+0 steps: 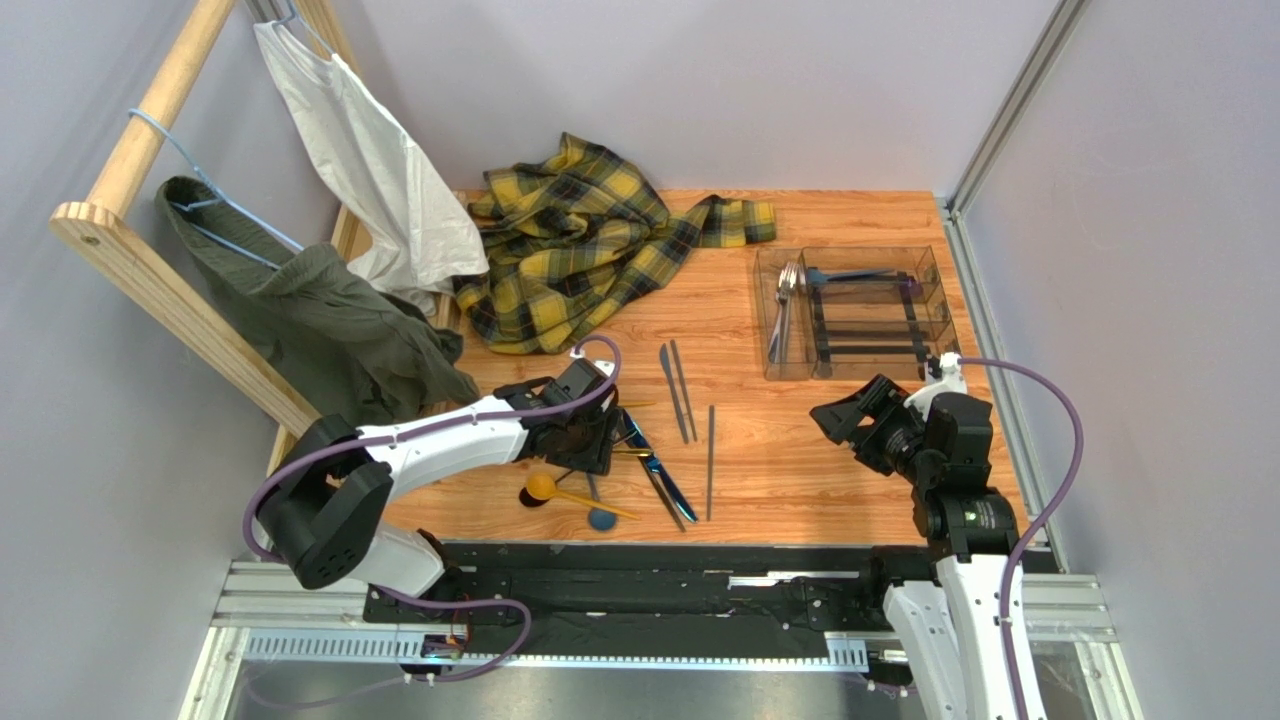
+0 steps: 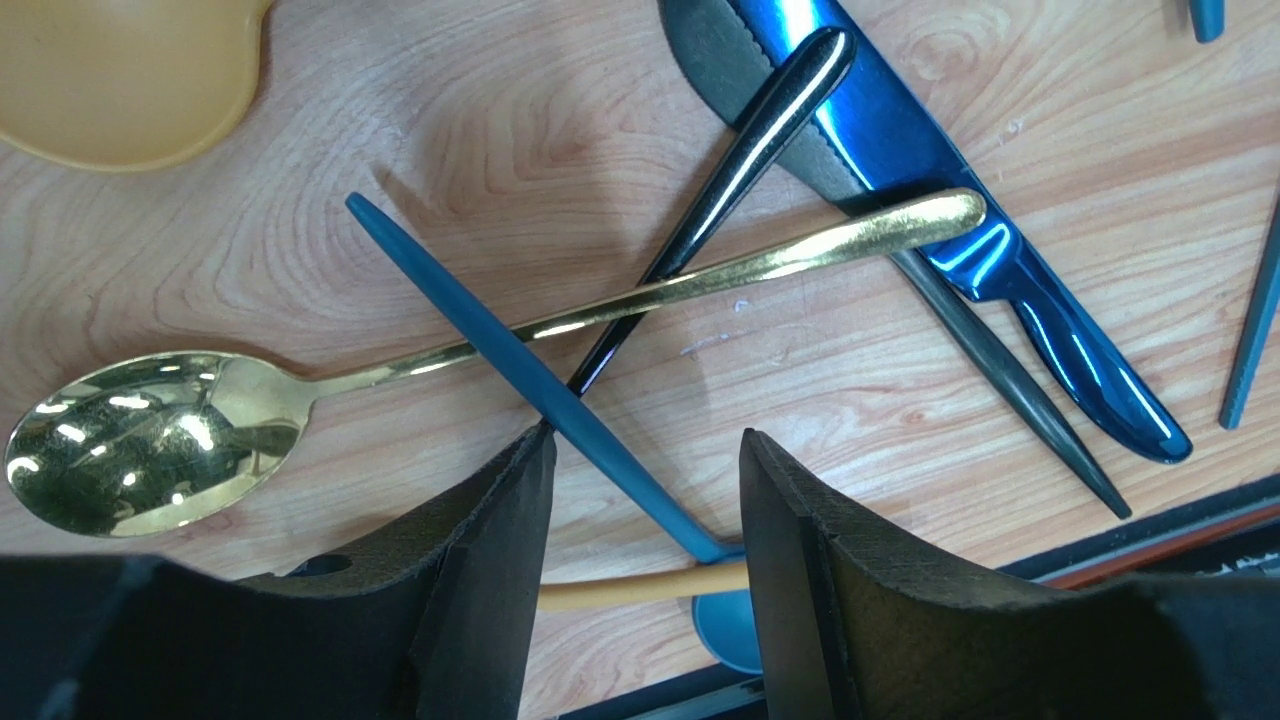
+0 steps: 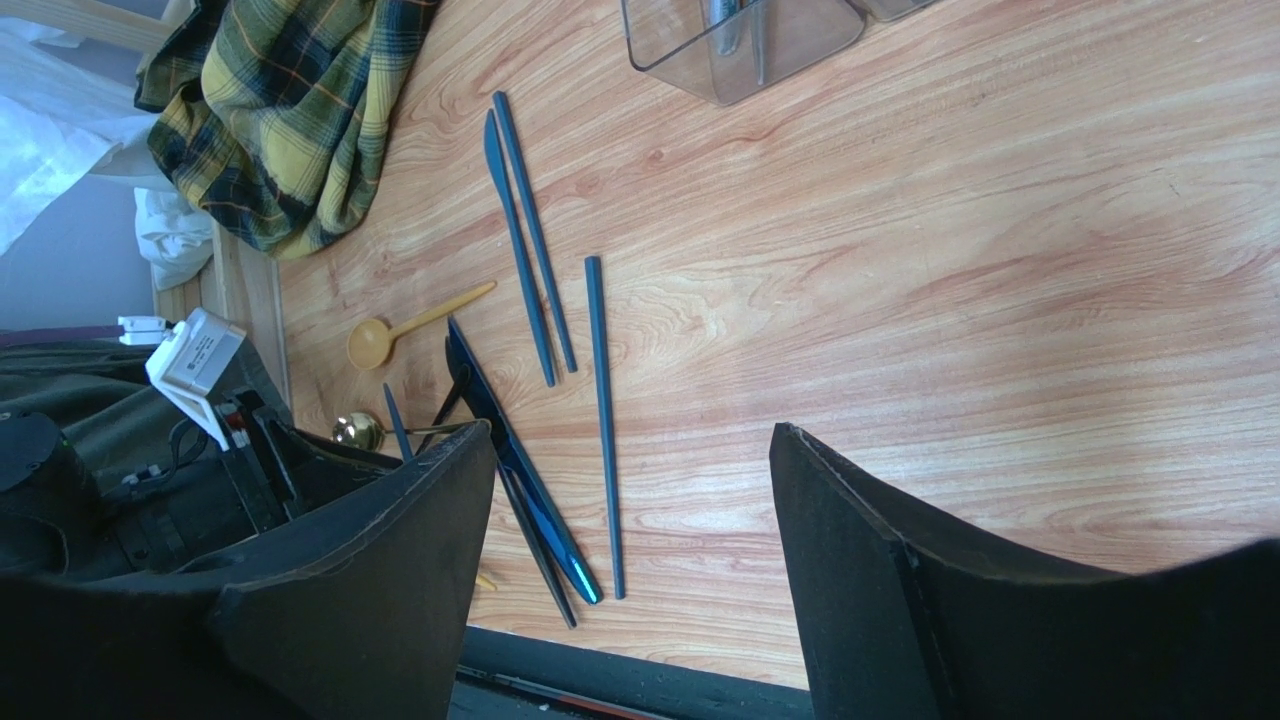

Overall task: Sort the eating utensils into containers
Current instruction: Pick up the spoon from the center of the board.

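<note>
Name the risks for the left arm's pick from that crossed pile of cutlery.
1. The teal spoon handle between the left jaws crosses the gold spoon and a black handle; lifting it may drag or flip them.
2. A yellow spoon handle also lies between the jaws, so both could get pinched together.
3. The pile sits near the table's front edge; a knocked piece might slide off.

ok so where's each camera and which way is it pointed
Top external: above and behind the bases, looking down on the table; left arm and right arm show.
Left wrist: pointing down at a gold spoon from close; left gripper at the bottom.
Right wrist: low, looking across the table at the left arm; right gripper at the bottom.
Shared: the blue knife is in all three.
</note>
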`<state>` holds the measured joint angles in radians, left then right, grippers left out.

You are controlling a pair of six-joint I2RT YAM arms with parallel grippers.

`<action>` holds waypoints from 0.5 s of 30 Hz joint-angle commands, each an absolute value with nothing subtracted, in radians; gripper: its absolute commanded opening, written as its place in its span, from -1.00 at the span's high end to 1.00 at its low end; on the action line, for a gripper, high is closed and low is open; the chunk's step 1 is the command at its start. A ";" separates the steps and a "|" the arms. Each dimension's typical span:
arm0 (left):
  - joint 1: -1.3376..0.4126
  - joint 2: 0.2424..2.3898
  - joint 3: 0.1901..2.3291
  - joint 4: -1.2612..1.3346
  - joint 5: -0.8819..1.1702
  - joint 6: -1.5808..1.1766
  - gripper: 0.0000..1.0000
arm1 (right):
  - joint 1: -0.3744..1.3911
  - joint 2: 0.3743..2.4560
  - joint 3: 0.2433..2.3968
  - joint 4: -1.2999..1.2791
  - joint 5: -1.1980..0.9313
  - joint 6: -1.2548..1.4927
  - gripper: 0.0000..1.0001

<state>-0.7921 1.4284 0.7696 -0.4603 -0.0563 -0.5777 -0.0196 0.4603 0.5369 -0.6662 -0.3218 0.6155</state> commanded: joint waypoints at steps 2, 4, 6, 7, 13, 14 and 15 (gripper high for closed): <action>-0.785 1.479 0.792 -0.414 -0.060 -0.594 -0.04 | -0.014 0.442 0.534 -0.653 -0.344 0.612 -0.41; -0.785 1.509 0.796 -0.411 -0.055 -0.598 0.04 | -0.014 0.437 0.529 -0.652 -0.344 0.620 -0.40; -0.784 1.525 0.799 -0.405 -0.052 -0.604 0.08 | -0.014 0.422 0.514 -0.641 -0.341 0.630 -0.40; -0.784 1.535 0.798 -0.396 -0.051 -0.606 0.11 | -0.014 0.417 0.511 -0.641 -0.341 0.635 -0.39; -0.785 1.542 0.810 -0.377 -0.037 -0.607 0.41 | -0.014 0.411 0.497 -0.635 -0.334 0.643 -0.37; -0.784 1.539 0.810 -0.376 -0.035 -0.604 0.48 | -0.014 0.411 0.495 -0.634 -0.333 0.644 -0.36; -0.785 1.534 0.811 -0.373 -0.031 -0.600 0.53 | -0.014 0.413 0.491 -0.630 -0.330 0.647 -0.36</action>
